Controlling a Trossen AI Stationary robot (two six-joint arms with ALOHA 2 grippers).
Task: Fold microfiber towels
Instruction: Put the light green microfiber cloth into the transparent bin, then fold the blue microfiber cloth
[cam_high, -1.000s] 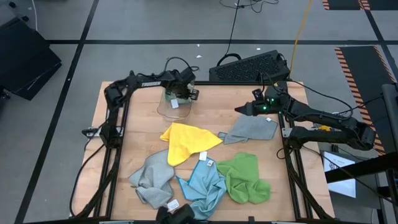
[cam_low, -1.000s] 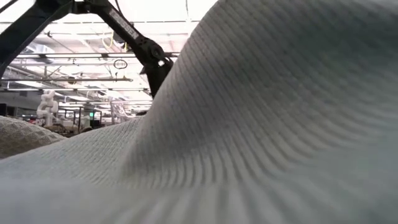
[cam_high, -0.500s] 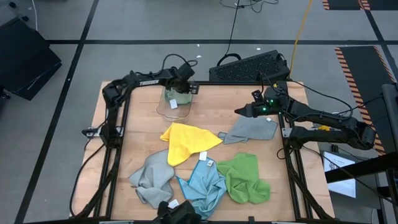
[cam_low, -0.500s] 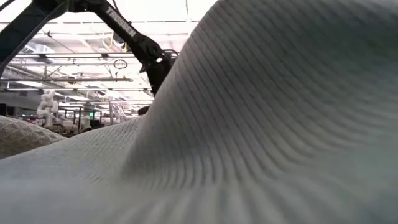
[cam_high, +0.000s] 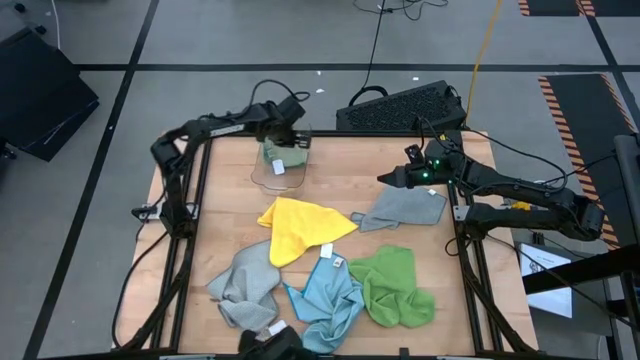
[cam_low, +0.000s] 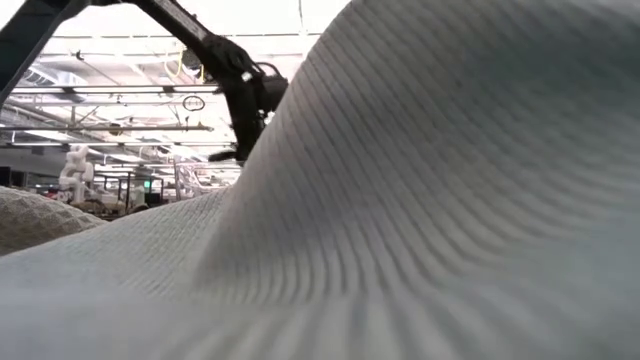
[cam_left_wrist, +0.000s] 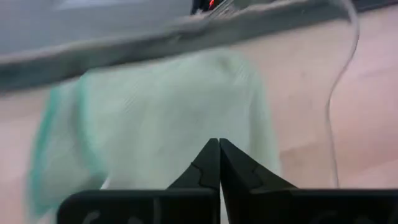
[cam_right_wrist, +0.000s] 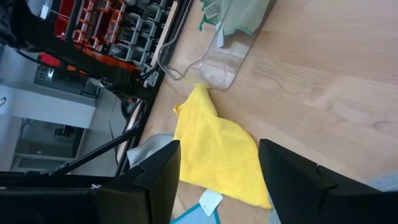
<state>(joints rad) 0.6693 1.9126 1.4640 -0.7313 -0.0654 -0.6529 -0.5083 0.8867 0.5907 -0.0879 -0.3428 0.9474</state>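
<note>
A pale green towel (cam_high: 283, 153) (cam_left_wrist: 168, 112) lies inside a clear plastic bin (cam_high: 277, 172) at the table's far side. My left gripper (cam_high: 286, 138) (cam_left_wrist: 219, 143) hangs shut just above it, with nothing between its fingers. A yellow towel (cam_high: 300, 228) (cam_right_wrist: 217, 149), a grey towel (cam_high: 405, 208), a bright green towel (cam_high: 395, 285), a light blue towel (cam_high: 325, 295) and a second grey towel (cam_high: 245, 285) lie crumpled on the wooden table. My right gripper (cam_high: 385, 178) (cam_right_wrist: 217, 186) waits open in the air by the right-hand grey towel's left corner.
A black box with a mesh-like face sits beyond the table's far edge. In the low view a grey towel (cam_low: 420, 200) lies right in front of the camera and hides most of the table; only my left arm (cam_low: 240, 85) shows above it. Bare wood (cam_high: 350, 165) lies between the bin and the right-hand grey towel.
My left gripper has risen out of the bin and drawn a little toward the table's far left, still shut. The pale green towel has stayed in the bin.
</note>
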